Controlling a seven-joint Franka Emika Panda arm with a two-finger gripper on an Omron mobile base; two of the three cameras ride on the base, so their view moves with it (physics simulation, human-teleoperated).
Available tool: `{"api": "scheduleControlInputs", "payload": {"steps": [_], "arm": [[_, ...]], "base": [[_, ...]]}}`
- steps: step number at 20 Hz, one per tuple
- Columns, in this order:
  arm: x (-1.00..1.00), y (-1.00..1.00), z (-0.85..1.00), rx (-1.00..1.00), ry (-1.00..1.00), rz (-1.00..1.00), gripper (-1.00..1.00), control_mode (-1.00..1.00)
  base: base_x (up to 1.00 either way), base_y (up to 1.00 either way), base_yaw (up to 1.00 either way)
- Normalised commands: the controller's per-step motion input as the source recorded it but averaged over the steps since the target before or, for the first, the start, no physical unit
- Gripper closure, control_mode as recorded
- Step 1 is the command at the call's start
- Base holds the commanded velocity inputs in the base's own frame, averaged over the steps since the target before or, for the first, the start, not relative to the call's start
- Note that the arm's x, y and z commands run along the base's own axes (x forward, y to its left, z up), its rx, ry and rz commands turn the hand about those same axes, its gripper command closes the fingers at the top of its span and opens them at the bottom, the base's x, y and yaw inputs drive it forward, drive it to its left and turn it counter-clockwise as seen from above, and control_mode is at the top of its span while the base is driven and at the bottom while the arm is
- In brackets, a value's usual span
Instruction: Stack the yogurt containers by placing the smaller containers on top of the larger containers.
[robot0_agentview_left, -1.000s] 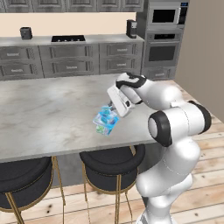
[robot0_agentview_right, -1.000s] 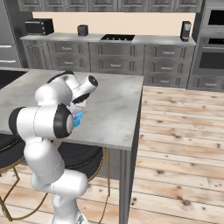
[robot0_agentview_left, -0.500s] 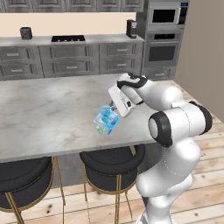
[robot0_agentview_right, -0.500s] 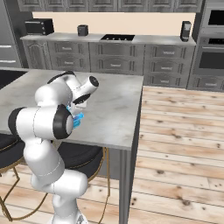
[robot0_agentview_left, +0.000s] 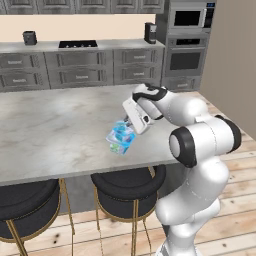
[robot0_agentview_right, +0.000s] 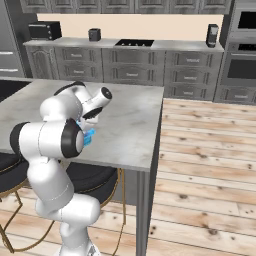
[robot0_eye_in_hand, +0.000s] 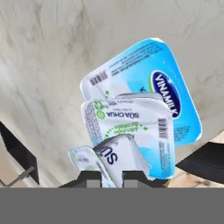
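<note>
My gripper (robot0_eye_in_hand: 114, 174) is shut on the smaller container (robot0_eye_in_hand: 117, 156), a tiny opaque white-and-blue cup with printed lettering, pinched between the two dark fingertips. Just beyond it in the hand view lies a white-lidded pack with green lettering (robot0_eye_in_hand: 131, 124), overlapping the larger container (robot0_eye_in_hand: 151, 72), a squarish blue-and-white pack. In the left base view the gripper (robot0_agentview_left: 128, 128) points down-left at the blue cluster of yogurt (robot0_agentview_left: 121, 139) near the counter's front edge. A sliver of blue yogurt (robot0_agentview_right: 88, 137) peeks from behind the arm's elbow in the right base view.
The grey marble island counter (robot0_agentview_left: 60, 120) stretches left and back of the yogurt; its front edge is close by. Two black stools (robot0_agentview_left: 129, 183) (robot0_agentview_left: 24, 204) stand under that edge. Cabinets and an oven (robot0_agentview_left: 186, 57) line the far wall.
</note>
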Motion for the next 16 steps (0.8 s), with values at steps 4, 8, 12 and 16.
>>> {"api": "scheduleControlInputs", "payload": {"steps": [4,8,12,16], "arm": [[0.05,0.15,-0.07,0.0,0.0,0.0,-1.0,-1.0],[0.07,0.17,-0.06,0.0,0.0,0.0,-1.0,-1.0],[0.05,0.12,-0.01,0.0,0.0,0.0,-1.0,-1.0],[0.0,0.05,0.0,0.0,0.0,0.0,-1.0,-1.0]], "base": [[0.0,0.0,0.0],[0.0,0.0,0.0],[0.0,0.0,0.0],[0.0,0.0,0.0]]}}
